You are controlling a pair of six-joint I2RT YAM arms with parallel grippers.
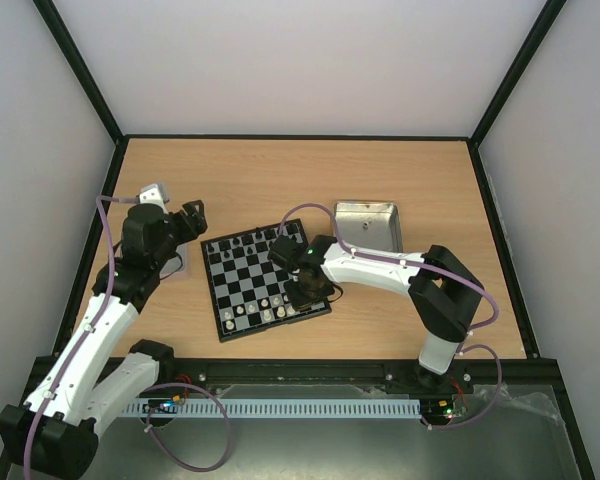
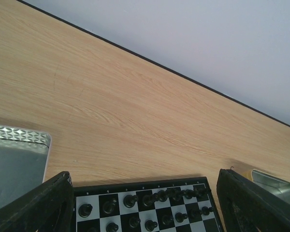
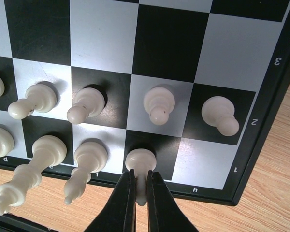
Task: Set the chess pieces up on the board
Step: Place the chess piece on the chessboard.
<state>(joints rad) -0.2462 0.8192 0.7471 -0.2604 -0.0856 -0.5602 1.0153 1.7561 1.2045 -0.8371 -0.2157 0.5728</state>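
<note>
The board (image 1: 250, 285) lies at mid-table, with black chess pieces (image 1: 250, 240) along its far side and white ones (image 1: 260, 312) along its near side. My right gripper (image 1: 305, 290) hangs over the near right corner. In the right wrist view this gripper (image 3: 141, 176) is shut on a white piece (image 3: 140, 162) whose base rests on the black back-rank square beside the empty corner square of the board (image 3: 169, 43). White pawns (image 3: 159, 104) fill the row in front. My left gripper (image 1: 192, 222) stands open above the far left edge; between its fingers (image 2: 53, 203) show black pieces (image 2: 130, 199).
A silver metal tray (image 1: 368, 205) stands just beyond the board's far right corner, also seen as the tray (image 2: 275, 181) in the left wrist view. Another tray rim (image 2: 19, 137) lies left of the board under the left arm. Bare wood lies beyond the board.
</note>
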